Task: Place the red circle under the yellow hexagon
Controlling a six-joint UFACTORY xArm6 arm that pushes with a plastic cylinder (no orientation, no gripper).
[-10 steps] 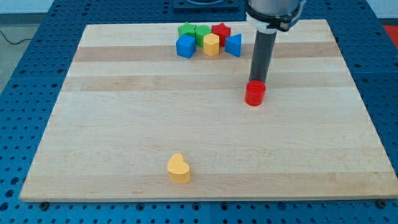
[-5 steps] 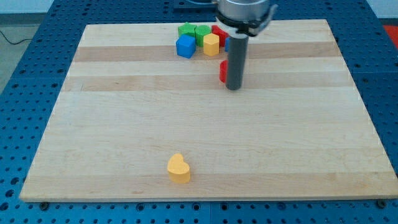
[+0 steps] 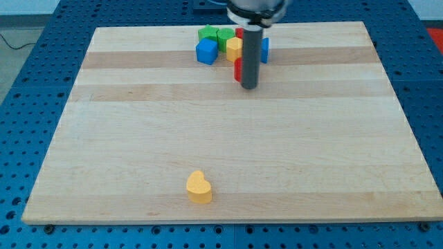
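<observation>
The red circle (image 3: pixel 237 70) is mostly hidden behind my rod; only a red sliver shows at the rod's left, just below the yellow hexagon (image 3: pixel 234 48). My tip (image 3: pixel 249 87) rests on the board at the red circle's lower right, touching it. The yellow hexagon sits in a cluster at the view's top centre.
Around the hexagon are a blue cube (image 3: pixel 206 51), two green blocks (image 3: pixel 215 34), a red block (image 3: pixel 239 32) partly hidden by the rod, and a blue block (image 3: pixel 264 48) at the right. A yellow heart-shaped block (image 3: pixel 199 187) lies near the view's bottom.
My tip has pushed the red circle up and to the left, from the board's right-centre to just below the yellow hexagon.
</observation>
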